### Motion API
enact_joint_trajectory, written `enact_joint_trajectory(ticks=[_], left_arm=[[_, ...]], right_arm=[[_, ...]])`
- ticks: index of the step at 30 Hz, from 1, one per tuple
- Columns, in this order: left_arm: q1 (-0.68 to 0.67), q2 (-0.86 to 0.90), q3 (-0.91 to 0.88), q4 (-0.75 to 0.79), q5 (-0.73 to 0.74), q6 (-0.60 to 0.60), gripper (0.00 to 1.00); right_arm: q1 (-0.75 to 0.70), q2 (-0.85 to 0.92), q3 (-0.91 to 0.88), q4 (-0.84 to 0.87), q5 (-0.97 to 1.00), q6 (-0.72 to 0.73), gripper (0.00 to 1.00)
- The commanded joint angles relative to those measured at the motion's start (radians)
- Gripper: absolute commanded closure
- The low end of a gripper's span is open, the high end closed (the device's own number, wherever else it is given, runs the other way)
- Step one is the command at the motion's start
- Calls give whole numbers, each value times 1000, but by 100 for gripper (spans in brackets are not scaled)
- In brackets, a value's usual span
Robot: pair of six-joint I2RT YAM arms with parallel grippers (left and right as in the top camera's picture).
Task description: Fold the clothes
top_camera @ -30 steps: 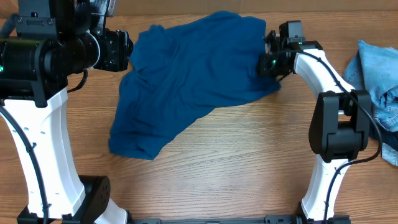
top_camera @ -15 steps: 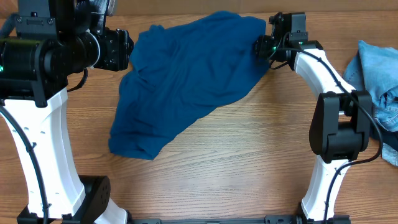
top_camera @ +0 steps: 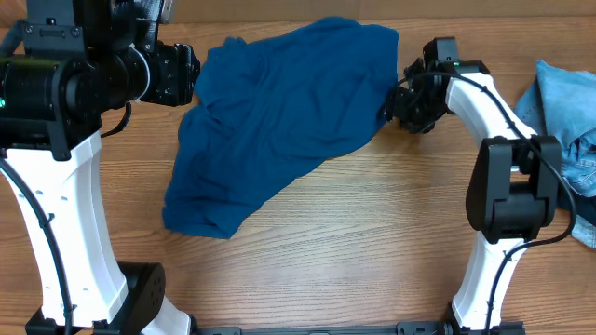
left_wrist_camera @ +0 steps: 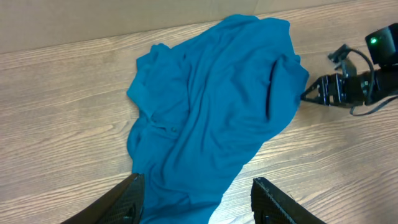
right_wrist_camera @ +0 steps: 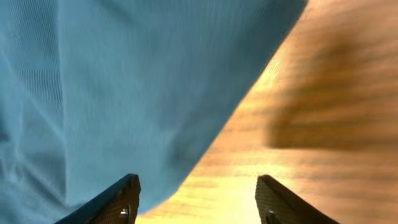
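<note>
Blue shirt [top_camera: 279,121] crumpled, top middle of counter [top_camera: 354,251]. No fold yet. Left pincer [left_wrist_camera: 198,190] apart, empty. Right pincer [right_wrist_camera: 198,190] too.

The shirt [top_camera: 279,121] was matt blue knit cloth, soft and creased, its fine weave showing in the right wrist view. Under the shirt, the table [top_camera: 372,251] was smooth light wood grain with a dull sheen. Right of the shirt lay pale, faded denim [top_camera: 570,102], which looked coarser. The left arm [top_camera: 56,223] and right arm [top_camera: 507,186] had smooth white plastic shells and matt black housings.
</note>
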State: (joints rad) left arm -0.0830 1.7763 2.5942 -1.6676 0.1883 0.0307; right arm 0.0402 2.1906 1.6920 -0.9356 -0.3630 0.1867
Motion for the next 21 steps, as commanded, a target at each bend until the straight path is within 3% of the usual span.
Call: enact_joint_trajectory(ticks=[1, 8, 19, 21], left_arm=[[4, -24, 7, 4, 12, -12, 42], [4, -24, 7, -19, 20, -13, 43], [4, -24, 7, -21, 20, -12, 42], [4, -24, 7, -21, 20, -13, 41]], right_arm=[[42, -51, -5, -8, -61, 9, 41], [82, -47, -83, 72, 11, 108, 44], [76, -45, -131, 112, 23, 106, 44], [80, -45, -131, 137, 10, 106, 55]])
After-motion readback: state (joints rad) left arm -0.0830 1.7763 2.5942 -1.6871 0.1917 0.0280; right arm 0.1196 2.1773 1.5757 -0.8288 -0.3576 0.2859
